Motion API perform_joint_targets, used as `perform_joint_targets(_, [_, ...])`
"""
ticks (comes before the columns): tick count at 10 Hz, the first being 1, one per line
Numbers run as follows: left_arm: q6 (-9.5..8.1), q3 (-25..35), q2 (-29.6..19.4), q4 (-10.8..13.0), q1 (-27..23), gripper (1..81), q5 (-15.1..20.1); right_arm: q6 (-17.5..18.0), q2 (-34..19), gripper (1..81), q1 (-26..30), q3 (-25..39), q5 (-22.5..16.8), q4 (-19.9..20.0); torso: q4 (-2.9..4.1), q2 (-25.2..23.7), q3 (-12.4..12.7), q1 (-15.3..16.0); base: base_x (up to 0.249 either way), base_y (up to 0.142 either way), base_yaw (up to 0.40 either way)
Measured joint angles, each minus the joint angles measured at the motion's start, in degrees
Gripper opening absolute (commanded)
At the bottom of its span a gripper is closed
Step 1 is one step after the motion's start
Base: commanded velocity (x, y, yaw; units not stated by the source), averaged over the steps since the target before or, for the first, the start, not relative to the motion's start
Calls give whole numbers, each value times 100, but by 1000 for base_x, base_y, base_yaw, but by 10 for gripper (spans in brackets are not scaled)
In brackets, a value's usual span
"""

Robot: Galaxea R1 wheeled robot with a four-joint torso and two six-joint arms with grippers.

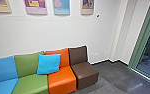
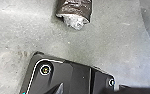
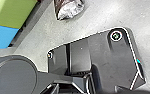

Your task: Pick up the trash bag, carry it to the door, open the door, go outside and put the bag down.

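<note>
The trash bag (image 2: 74, 8), dark and shiny with a pale crumpled end, shows partly at the edge of the left wrist view, beyond the robot's own dark plate. In the right wrist view the same bag (image 3: 69, 9) appears, also cut off by the edge, over grey floor. Whether it rests on the floor or hangs, I cannot tell, nor what holds it. A green frame (image 1: 140, 37) with dark glass beside it rises at the right of the head view; I cannot tell if it is a door.
Along the white wall stands a row of seats in blue, green, orange (image 1: 61, 80) and brown (image 1: 84, 72), with a bright blue cushion (image 1: 49, 64) on it. Grey floor (image 1: 116, 75) lies between the brown seat and the glass. Posters (image 1: 61, 7) hang above.
</note>
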Motion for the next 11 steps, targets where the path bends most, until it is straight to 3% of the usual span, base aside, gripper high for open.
perform_joint_targets(2, [0,-67,2,-45,-289,811,174,0,-174,811,16,357,29,0,0,-319,-229,197,0,0,0])
perform_joint_targets(4, [0,-72,72,-59,-355,811,265,0,-293,811,7,669,126,-2,0,-724,-612,452,0,0,0])
perform_joint_targets(10, [0,-65,195,-59,-468,811,273,-1,-329,811,24,770,278,-5,0,-1974,-1790,1254,0,0,0])
perform_joint_targets(11, [0,-63,217,-61,-468,811,282,-1,-321,811,27,774,280,-5,0,-2129,-1856,1357,0,0,0])
